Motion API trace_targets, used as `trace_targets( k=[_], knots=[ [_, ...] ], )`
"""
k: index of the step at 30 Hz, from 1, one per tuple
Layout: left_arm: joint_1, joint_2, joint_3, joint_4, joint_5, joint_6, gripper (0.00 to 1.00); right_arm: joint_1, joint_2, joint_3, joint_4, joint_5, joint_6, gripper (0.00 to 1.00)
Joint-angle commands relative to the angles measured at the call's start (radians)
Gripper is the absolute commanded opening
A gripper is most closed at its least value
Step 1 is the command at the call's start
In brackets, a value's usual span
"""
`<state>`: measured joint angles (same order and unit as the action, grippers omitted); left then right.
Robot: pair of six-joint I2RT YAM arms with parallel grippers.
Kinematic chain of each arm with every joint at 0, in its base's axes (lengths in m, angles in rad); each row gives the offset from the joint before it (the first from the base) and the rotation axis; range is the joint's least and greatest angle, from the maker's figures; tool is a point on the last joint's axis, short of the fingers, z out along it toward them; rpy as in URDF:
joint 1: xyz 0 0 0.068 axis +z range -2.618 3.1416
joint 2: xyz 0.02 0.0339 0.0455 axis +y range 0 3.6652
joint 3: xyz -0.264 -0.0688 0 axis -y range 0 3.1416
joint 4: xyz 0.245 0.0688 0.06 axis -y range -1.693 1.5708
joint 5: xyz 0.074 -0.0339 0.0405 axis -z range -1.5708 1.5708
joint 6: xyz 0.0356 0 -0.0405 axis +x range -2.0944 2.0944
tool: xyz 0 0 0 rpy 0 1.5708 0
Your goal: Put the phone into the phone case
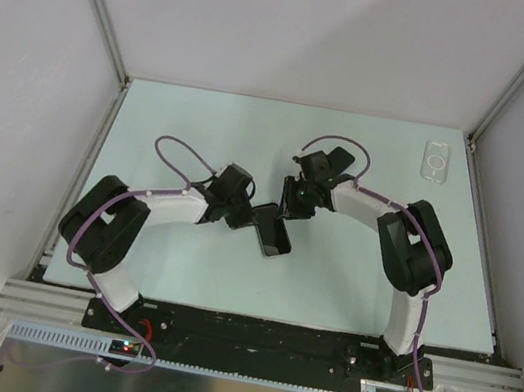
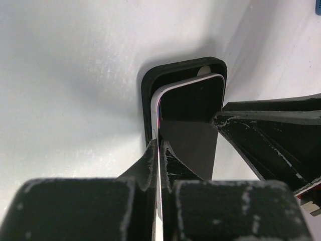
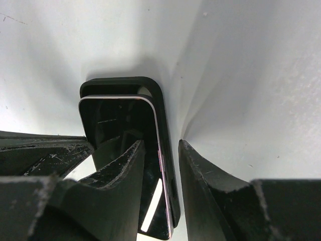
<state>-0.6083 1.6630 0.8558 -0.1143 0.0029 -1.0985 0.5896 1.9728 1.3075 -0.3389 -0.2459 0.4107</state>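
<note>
The phone (image 1: 273,236), dark-screened with a silver rim, is at the table's middle between both arms. In the wrist views the phone (image 2: 193,100) (image 3: 120,115) lies against a black shell (image 2: 150,80) (image 3: 150,85) of the same shape. My left gripper (image 1: 250,216) (image 2: 160,143) is shut on the phone's thin edge. My right gripper (image 1: 293,207) (image 3: 160,143) straddles the opposite long edge, one finger over the screen and the other just outside the black shell with a small gap. The clear phone case (image 1: 437,161), marked with a white ring, lies far off at the back right corner.
White walls and aluminium posts close in the table (image 1: 202,135) on three sides. The right arm's finger (image 2: 271,120) crosses the left wrist view, and the left arm's finger (image 3: 40,148) crosses the right wrist view.
</note>
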Motion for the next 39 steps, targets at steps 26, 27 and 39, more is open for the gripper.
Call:
trace_targets(
  k=[26, 27, 39],
  knots=[
    [-0.007, 0.147, 0.096, -0.091, -0.161, 0.052, 0.0, 0.054, 0.01, -0.006, -0.004, 0.06, -0.02, 0.38],
    [-0.007, 0.135, 0.096, -0.093, -0.163, 0.06, 0.0, 0.054, 0.008, -0.006, -0.005, 0.063, -0.021, 0.38],
    [-0.007, 0.003, 0.139, -0.122, -0.176, 0.164, 0.01, 0.028, -0.045, -0.005, 0.0, 0.101, -0.012, 0.38]
  ],
)
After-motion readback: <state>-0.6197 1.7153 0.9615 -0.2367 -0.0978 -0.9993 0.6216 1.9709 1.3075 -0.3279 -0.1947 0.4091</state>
